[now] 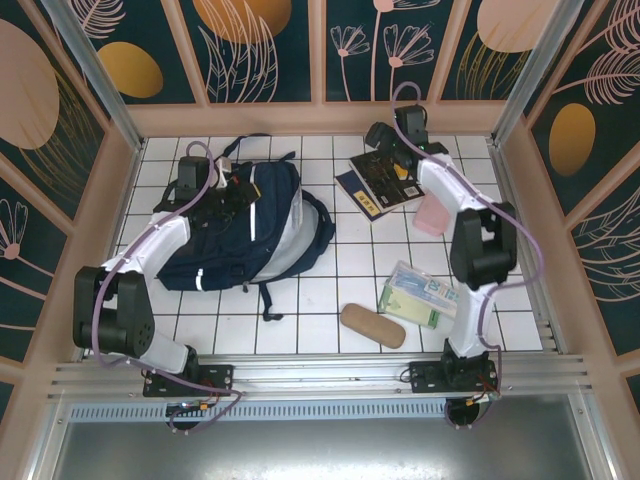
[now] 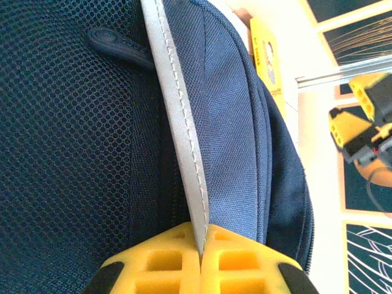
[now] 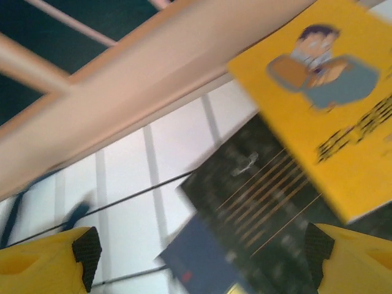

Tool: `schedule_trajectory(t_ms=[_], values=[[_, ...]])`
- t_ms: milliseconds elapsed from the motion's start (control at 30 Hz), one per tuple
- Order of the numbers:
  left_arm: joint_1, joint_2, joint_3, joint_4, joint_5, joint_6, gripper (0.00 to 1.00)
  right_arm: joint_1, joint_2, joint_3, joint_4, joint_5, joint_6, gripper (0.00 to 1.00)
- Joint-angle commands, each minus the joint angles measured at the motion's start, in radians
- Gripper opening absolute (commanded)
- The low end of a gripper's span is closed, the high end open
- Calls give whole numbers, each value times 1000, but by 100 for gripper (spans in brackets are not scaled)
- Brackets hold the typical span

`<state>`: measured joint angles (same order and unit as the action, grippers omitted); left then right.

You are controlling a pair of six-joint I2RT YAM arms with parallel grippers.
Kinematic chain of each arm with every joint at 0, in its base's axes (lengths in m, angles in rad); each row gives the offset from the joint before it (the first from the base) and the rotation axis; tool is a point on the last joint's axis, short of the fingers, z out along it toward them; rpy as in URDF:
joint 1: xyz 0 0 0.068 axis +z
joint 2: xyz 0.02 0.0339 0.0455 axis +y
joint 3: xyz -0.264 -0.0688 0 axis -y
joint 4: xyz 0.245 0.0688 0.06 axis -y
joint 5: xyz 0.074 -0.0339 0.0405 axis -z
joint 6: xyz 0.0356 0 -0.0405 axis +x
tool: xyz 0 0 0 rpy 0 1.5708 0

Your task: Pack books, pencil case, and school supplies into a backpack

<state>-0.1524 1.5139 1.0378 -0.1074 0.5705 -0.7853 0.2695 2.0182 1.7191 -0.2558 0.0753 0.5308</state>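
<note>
Books [image 1: 378, 187] are being hovered over by the nearer, wide-spread right hand [image 3: 202, 248], directly above them, while a pale stripe [image 2: 177, 122] of the backpack [image 1: 245, 225] is being pinched by the left hand [image 2: 201, 260].

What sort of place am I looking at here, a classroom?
Probably a robot test booth, not a classroom: a white tiled table boxed in by leaf-painted panels, with two arms bolted to a metal rail.

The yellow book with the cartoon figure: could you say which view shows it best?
The right wrist view: the yellow book sits large at upper right, cover drawing readable. The left wrist view catches an edge-on strip past the navy fabric backpack. In the top external view, the right arm mostly hides it.
</note>
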Motion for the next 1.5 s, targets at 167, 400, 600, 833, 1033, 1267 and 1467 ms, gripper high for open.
schedule_trajectory(t_ms=[167, 400, 600, 833, 1033, 1267, 1467], values=[[7, -24, -86, 148, 9, -8, 0, -98, 317, 454, -241, 206, -195, 95], [-5, -50, -107, 112, -36, 30, 0, -287, 488, 679, -267, -111, -118, 96], [-22, -22, -87, 89, -38, 52, 0, -370, 537, 657, -207, -293, -122, 95], [-29, 22, -72, 91, -15, 57, 0, -411, 623, 708, -188, -510, -121, 91], [-29, 37, -70, 95, -5, 53, 0, -415, 690, 743, -192, -615, -116, 87], [-29, 55, -47, 96, 8, 56, 0, -365, 704, 734, -179, -660, -205, 77], [-29, 51, -42, 89, 5, 63, 0, -311, 664, 684, -191, -596, -261, 64]])
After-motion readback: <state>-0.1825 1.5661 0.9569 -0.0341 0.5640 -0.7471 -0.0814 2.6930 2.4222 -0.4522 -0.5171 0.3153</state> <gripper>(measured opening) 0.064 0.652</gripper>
